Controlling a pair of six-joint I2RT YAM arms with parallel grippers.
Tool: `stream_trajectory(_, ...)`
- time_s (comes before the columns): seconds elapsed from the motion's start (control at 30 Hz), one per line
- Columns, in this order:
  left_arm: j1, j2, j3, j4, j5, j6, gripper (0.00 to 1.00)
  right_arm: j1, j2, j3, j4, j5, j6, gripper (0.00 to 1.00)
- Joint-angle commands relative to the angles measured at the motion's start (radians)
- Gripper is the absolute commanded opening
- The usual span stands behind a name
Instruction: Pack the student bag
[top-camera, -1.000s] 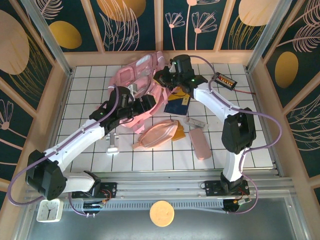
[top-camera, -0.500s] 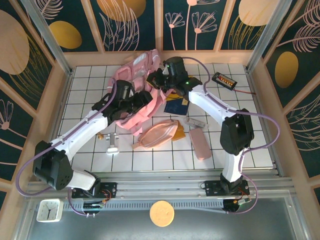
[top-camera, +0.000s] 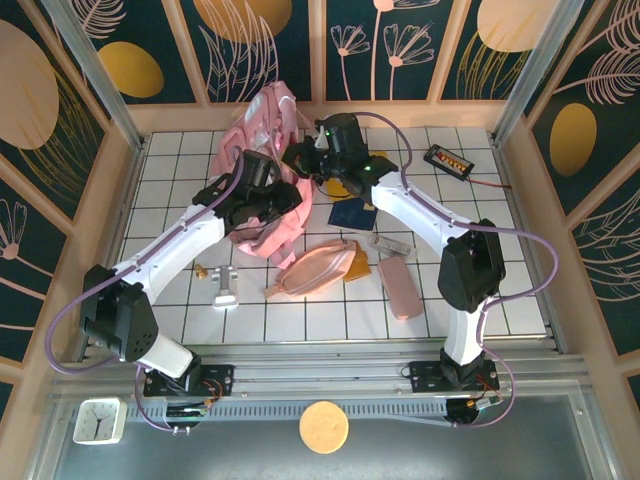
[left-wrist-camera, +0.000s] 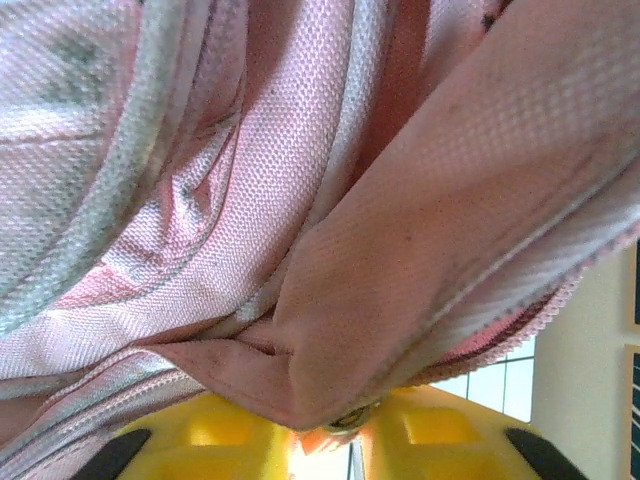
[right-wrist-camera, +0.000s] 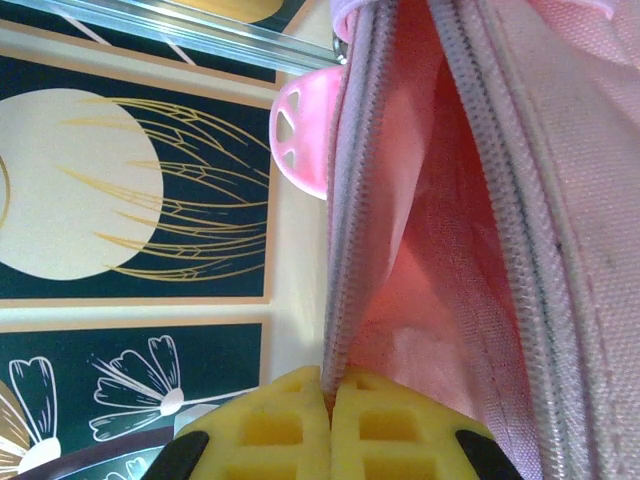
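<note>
The white gridded tabletop (top-camera: 180, 170) is carrying everything. The student bag (top-camera: 258, 140) is sitting at its far middle, bunched up, with its top rising against the back wall and its lower folds sagging onto the tiles.

The left arm is reaching in from the near left, and its gripper (top-camera: 283, 200) is pressing into the bag's near right side. In the left wrist view its yellow fingers (left-wrist-camera: 215, 440) are drawn almost together, pinching a fold of the pink weave between them.

The right arm is curving in from the right, and its gripper (top-camera: 300, 158) is meeting the bag's upper right edge. In the right wrist view its fingers (right-wrist-camera: 270, 425) are pressed fully together on the bag's zip edge (right-wrist-camera: 345, 200) — the opening beside it is gaping pink.

Nearer the arms, a peach-pink oval pouch (top-camera: 318, 268) is lying just below the bag. A slim pink case (top-camera: 400, 287) is resting to the pouch's right, apart from it. A navy booklet (top-camera: 352, 213) is lying flat under the right arm — between the bag and the case.
</note>
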Motion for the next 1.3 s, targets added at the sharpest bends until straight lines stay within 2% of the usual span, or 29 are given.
stream_trajectory(0.0, 0.020, 0.008, 0.021, -0.002, -0.023, 0.013, 0.17, 0.028, -0.063, 0.011, 0.125, -0.084, 0.004, 0.00)
stream_trajectory(0.07, 0.025, -0.005, 0.012, -0.007, -0.026, 0.007, 0.08, 0.015, -0.071, -0.007, 0.116, -0.082, -0.011, 0.00)
stream_trajectory(0.17, 0.029, -0.036, -0.006, -0.014, -0.023, 0.007, 0.00, -0.023, -0.092, -0.055, 0.119, -0.062, -0.031, 0.00)
stream_trajectory(0.4, 0.029, -0.122, -0.158, 0.013, 0.051, -0.026, 0.00, -0.162, -0.079, -0.071, 0.188, -0.064, -0.063, 0.00)
stream_trajectory(0.73, 0.039, -0.257, -0.439, 0.090, 0.083, -0.089, 0.00, -0.293, -0.018, 0.023, 0.104, -0.125, -0.129, 0.00)
stream_trajectory(1.17, 0.070, -0.264, -0.430, -0.001, 0.074, -0.019, 0.00, -0.341, -0.017, 0.005, 0.092, -0.192, -0.137, 0.00)
stream_trajectory(1.27, 0.075, -0.273, -0.446, 0.078, 0.103, -0.016, 0.00, -0.342, -0.009, 0.005, 0.121, -0.242, -0.115, 0.00)
